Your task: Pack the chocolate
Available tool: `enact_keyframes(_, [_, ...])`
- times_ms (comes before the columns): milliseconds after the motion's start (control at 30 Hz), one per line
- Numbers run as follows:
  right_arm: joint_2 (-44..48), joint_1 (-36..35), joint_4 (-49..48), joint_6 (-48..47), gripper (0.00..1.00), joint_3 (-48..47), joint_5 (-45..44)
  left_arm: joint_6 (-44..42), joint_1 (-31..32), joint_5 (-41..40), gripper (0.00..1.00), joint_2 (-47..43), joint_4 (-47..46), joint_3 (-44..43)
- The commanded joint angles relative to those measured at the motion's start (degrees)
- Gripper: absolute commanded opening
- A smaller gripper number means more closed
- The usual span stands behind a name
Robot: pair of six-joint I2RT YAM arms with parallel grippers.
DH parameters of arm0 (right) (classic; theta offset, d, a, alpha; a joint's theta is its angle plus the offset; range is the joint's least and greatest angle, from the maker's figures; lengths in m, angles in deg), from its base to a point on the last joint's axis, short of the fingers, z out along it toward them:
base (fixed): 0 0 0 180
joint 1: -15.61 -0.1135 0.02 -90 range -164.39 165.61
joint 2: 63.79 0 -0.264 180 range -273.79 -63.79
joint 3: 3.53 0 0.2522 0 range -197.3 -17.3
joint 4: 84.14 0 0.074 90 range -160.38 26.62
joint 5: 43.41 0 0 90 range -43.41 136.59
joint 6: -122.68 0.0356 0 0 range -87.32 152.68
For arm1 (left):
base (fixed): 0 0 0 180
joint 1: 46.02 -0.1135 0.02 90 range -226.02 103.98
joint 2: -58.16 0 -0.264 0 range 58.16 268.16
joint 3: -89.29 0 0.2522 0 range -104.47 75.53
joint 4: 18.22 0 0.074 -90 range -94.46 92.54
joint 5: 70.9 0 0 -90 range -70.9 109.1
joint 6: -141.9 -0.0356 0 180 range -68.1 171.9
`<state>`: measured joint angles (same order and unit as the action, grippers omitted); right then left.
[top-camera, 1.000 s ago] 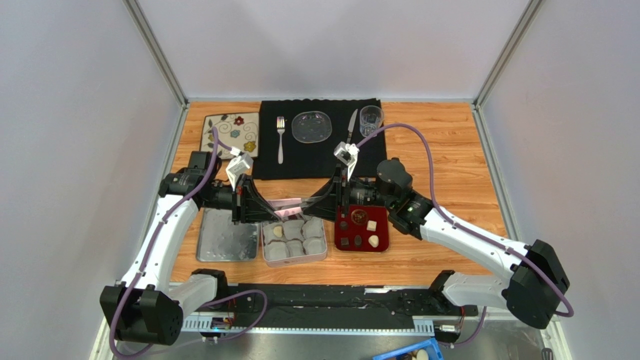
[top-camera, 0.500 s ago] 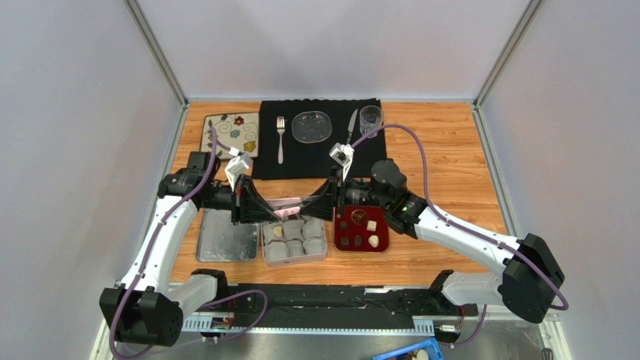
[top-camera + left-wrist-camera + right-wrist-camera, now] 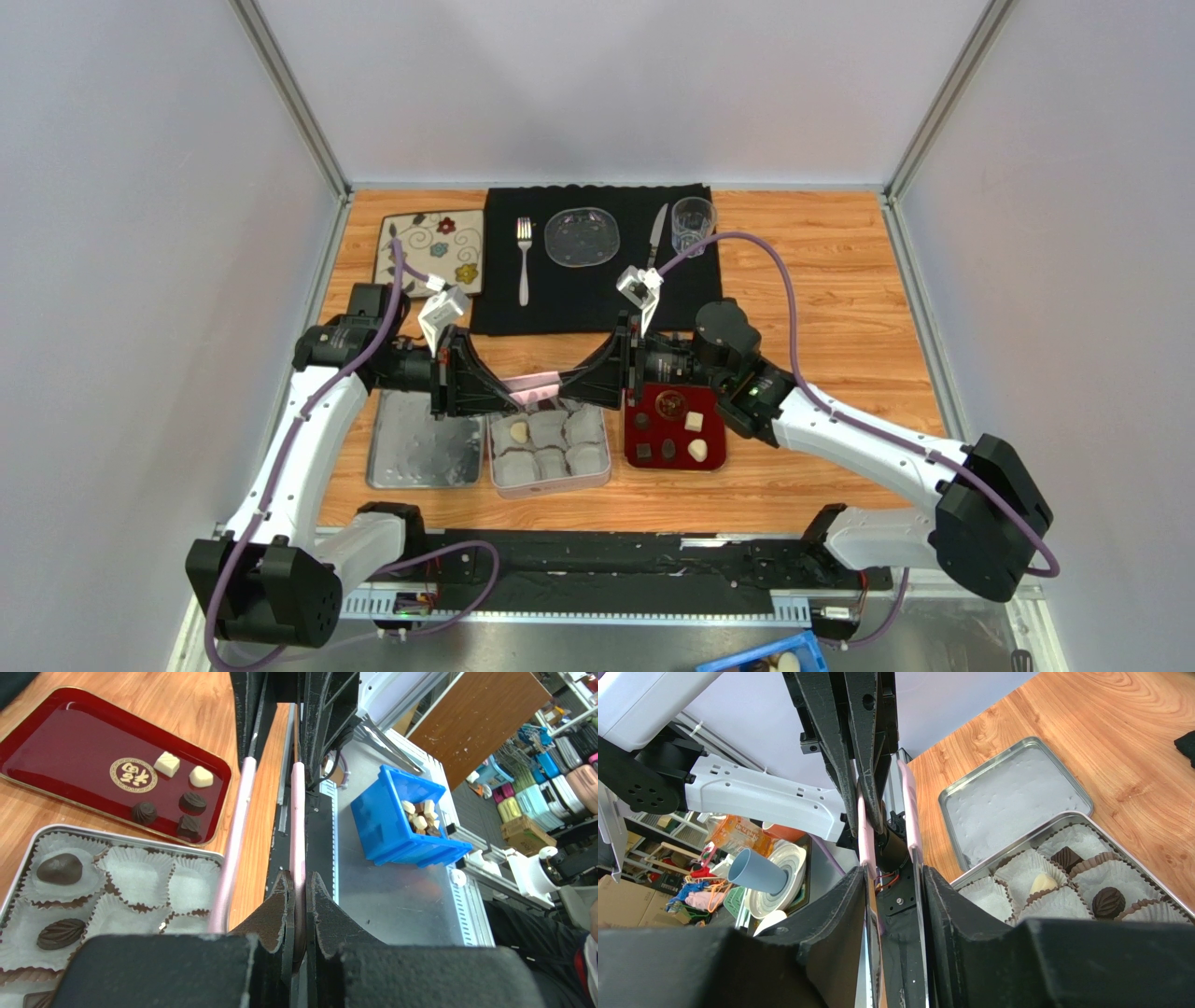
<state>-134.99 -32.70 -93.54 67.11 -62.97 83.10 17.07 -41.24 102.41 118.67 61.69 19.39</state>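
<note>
The pink tongs are held between the two arms at the centre of the top view, above the far edge of the tin. In the left wrist view the left gripper is seen almost closed, one arm of the tongs being pinched between its fingers while the other arm runs free outside them. In the right wrist view the right gripper is seen part open, with both arms of the tongs taken between its fingers and lying along their inner faces. The ends of the tongs are covered by the black fingers in every view.

The chocolate is divided between two places. Five pieces, two cream and three dark, are seen on the red tray at the upper left of the left wrist view. Others are seated in the paper cups of the tin: two dark pieces are plain, and a third is cut off by the gripper body at the lower left. In the top view the dark pieces can hardly be made out against the tray. The tin's lid lies left of the tin, partly hidden under the left arm.
</note>
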Motion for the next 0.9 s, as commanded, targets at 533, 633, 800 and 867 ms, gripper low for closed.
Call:
enact_keyframes(533, [3.5, -1.5, -1.1, -3.8, 0.44, 0.2, -10.8, 0.1, 0.7, 17.8, 0.01, -1.0, -0.5, 0.5])
enact_keyframes(633, [4.1, -1.7, -0.5, -4.6, 0.45, 0.2, -11.6, 0.0, 0.7, 17.8, 0.01, -0.8, -0.5, 0.5])
enact_keyframes(800, [4.6, -1.7, 1.0, -5.4, 0.45, -0.2, -12.1, 0.1, 0.6, 17.8, 0.01, -0.7, -0.5, 0.2])
enact_keyframes(867, [4.8, -1.7, 1.0, -5.5, 0.45, -0.2, -12.2, 0.1, 0.7, 17.8, 0.01, -0.7, -0.5, 0.3])
